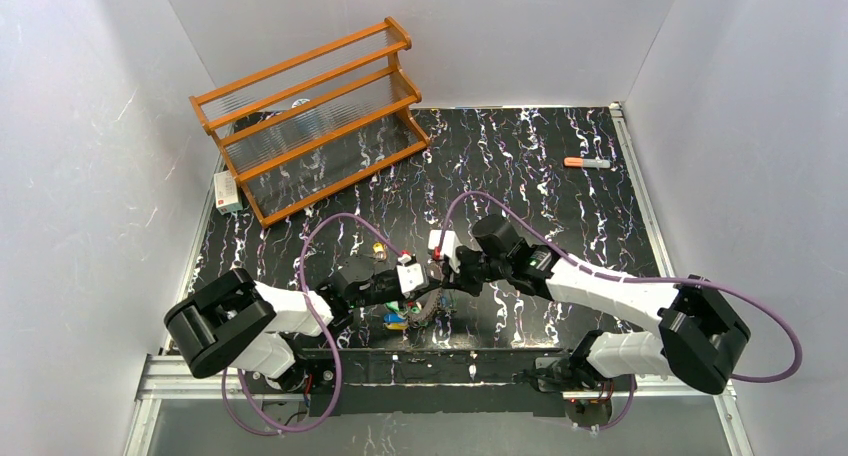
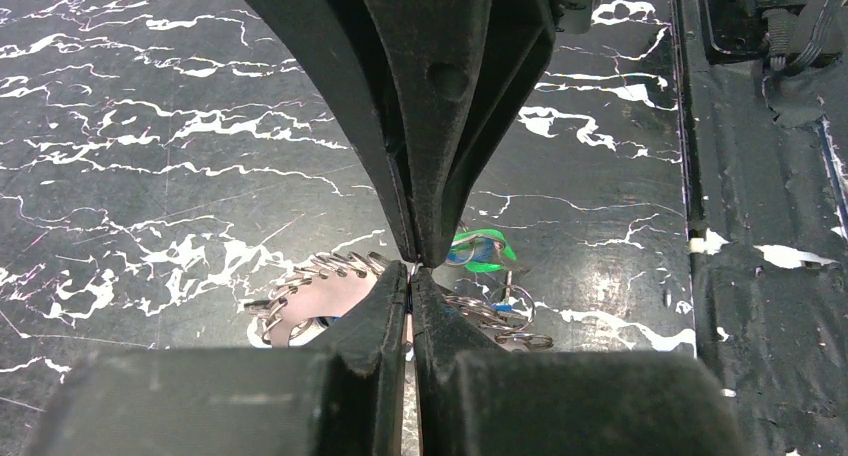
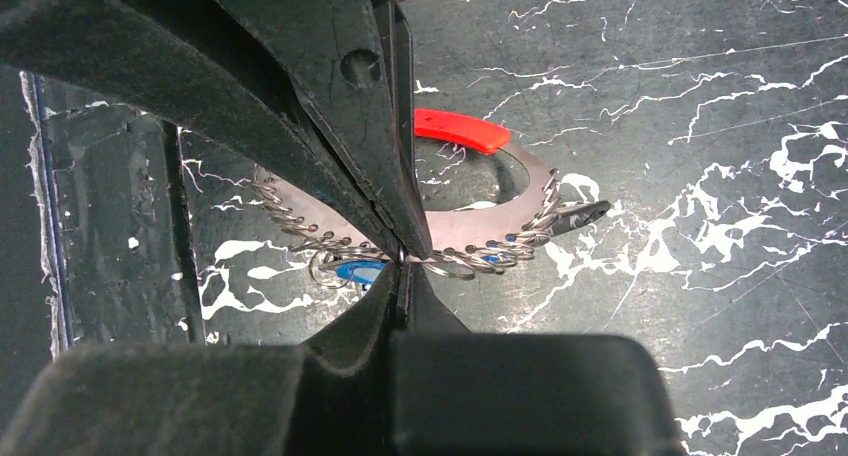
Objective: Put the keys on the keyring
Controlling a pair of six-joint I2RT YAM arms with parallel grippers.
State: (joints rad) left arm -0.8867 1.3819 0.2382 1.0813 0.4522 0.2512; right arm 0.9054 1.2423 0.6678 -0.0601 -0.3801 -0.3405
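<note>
Arms reach inward, low: left end effector [image 2: 415,266] pressed together; right end effector [image 3: 403,259] seemingly pinching the keyring [image 3: 480,226].

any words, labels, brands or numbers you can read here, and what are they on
No text can be read in any view.
On the white box beside the wooden rack: a red mark, too small to read.
On the marker: no legible label.
On the keyring: no writing shows.

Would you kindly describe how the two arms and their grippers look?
The left arm and right arm share white link shells and bulky black joint housings, each trailed by a purple cable. White blocks with red marks sit at the wrists. The left gripper and right gripper have matte black, tapering fingers.
</note>
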